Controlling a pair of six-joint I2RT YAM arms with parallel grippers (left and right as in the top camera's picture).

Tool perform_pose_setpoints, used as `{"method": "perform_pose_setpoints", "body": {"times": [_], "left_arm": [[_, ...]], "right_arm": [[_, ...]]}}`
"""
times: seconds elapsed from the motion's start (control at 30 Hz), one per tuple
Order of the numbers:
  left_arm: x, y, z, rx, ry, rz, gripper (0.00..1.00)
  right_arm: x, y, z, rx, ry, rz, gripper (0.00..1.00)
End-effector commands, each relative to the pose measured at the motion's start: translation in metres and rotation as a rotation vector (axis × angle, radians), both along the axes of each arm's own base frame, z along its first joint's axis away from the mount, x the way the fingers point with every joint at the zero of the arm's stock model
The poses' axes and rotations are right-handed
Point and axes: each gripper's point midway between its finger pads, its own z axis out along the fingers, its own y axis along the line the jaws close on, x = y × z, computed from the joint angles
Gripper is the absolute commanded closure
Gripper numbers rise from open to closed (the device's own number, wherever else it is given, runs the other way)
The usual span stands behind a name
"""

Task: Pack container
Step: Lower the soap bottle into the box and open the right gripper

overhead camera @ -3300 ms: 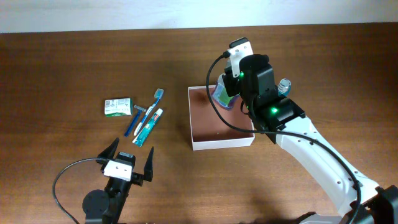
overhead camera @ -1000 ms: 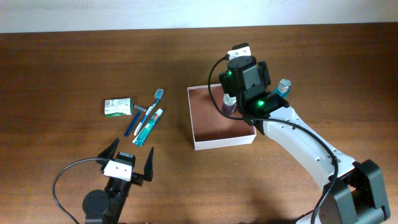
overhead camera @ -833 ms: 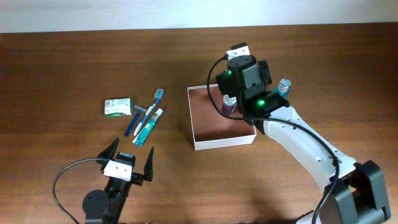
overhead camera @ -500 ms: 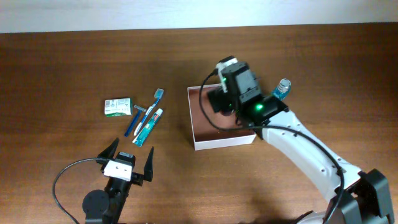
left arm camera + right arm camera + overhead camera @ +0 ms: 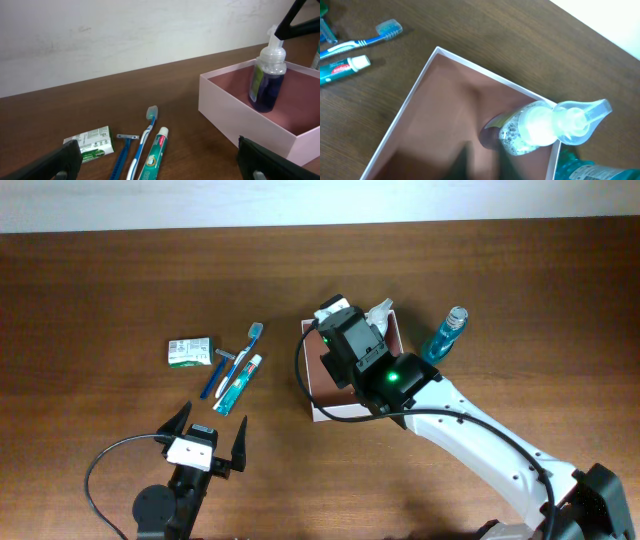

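Note:
The container, a shallow white-walled box with a reddish-brown inside, sits at mid-table; it also shows in the left wrist view and the right wrist view. A purple pump bottle stands upright in its back right corner. My right gripper hovers over the container's left half, nearly closed and empty; its fingers show only as dark blurs. My left gripper is open and empty near the front edge.
A blue bottle stands on the table right of the container. A green-and-white soap packet, razor, toothbrush and toothpaste tube lie together left of the container.
My right gripper let go of the pump bottle in the container's back right corner and moved left and forward over the box. The left arm has not moved.

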Motion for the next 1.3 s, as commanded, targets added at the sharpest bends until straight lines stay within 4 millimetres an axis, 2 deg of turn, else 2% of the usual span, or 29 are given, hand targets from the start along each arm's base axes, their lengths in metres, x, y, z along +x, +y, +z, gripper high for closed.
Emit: {"method": "perform_pose_setpoints", "body": {"times": [0.0, 0.27, 0.53, 0.73, 0.97, 1.27], "left_arm": [[-0.001, -0.001, 0.000, 0.014, -0.005, -0.012, 0.00], [-0.001, -0.001, 0.000, 0.014, -0.005, -0.011, 0.00], [-0.001, -0.001, 0.000, 0.014, -0.005, -0.012, 0.00], [-0.001, -0.001, 0.000, 0.014, -0.005, -0.011, 0.00], [-0.001, -0.001, 0.000, 0.014, -0.005, -0.011, 0.00], [-0.001, -0.001, 0.000, 0.014, -0.005, -0.011, 0.00]], "right_arm": [[0.006, 0.009, -0.013, 0.002, 0.026, 0.003, 0.96], [0.021, 0.019, -0.054, -0.030, 0.056, 0.001, 0.96], [0.033, -0.002, -0.080, -0.069, 0.103, -0.055, 0.96], [0.042, -0.024, -0.083, -0.076, 0.116, -0.104, 0.96], [0.042, -0.041, -0.084, -0.134, 0.114, -0.149, 0.96], [0.045, -0.049, -0.081, -0.184, 0.090, -0.160, 0.96]]}}
